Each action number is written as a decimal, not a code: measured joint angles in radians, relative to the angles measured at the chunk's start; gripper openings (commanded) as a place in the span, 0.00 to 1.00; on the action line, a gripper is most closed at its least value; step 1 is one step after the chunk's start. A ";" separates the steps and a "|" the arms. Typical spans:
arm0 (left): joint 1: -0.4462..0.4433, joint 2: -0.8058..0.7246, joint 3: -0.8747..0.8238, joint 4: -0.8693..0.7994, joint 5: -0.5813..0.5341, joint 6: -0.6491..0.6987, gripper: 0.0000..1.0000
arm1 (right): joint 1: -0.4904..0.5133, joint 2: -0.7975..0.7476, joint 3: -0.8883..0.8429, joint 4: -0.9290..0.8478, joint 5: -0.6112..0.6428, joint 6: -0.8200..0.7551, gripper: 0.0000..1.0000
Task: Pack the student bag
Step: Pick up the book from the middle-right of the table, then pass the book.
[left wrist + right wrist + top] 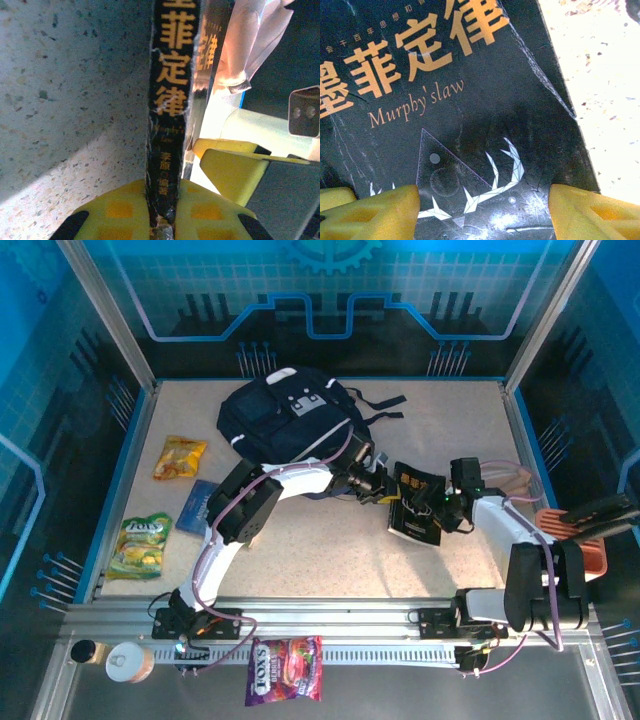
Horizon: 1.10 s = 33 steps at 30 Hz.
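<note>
Student bag (285, 425): lies flat at the 12 o'clock end of the bench (330, 570), slightly toward 11; navy fabric, pale patch uppermost, black straps trailing toward 2 o'clock.

Position relative to end effectors: left end effector (378, 487) sits just beside the bag's edge at 4 o'clock of it, the left arm crossing the bag's 6 o'clock edge; right end effector (440, 502) is farther out on the same bearing, apart from the bag.

Between the two: a black book (415, 510), tilted, one edge raised off the bench; it stands between the bag and the right end effector.

Left end effector state: yellow pads (120, 212) pressed onto the book's spine from both sides, pinching it.
Right end effector state: fingers (370, 215) spread wide across the book's front cover; contact with the cover cannot be told.

Surroundings: yellow snack packet (180, 457) at 9 o'clock of the bag; blue packet (198, 505) at 8 o'clock, partly under the left arm; green sweet bag (140, 545) beyond it; purple sweet bag (285, 670) at 6 o'clock on the front rail; white-lidded cup (128, 662) at the near left corner; orange rack (578, 532) at 3 o'clock past the bench edge.

Writing: cover reads "Murphy's law" beneath large orange Chinese characters; both sweet bags read "FOX'S".
</note>
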 measured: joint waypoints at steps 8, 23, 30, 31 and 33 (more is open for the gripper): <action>0.051 -0.117 -0.058 -0.011 -0.013 0.031 0.00 | -0.011 -0.152 -0.004 0.035 -0.088 0.019 0.83; 0.327 -0.559 -0.408 0.260 -0.167 -0.108 0.00 | 0.065 -0.162 -0.171 0.699 -0.320 0.480 0.97; 0.355 -0.612 -0.530 0.392 -0.282 -0.245 0.00 | 0.244 0.022 -0.167 1.077 -0.280 0.719 1.00; 0.355 -0.614 -0.540 0.407 -0.294 -0.262 0.00 | 0.270 0.053 -0.164 1.122 -0.266 0.749 1.00; 0.354 -0.617 -0.554 0.429 -0.316 -0.295 0.00 | 0.325 0.132 -0.150 1.232 -0.227 0.809 1.00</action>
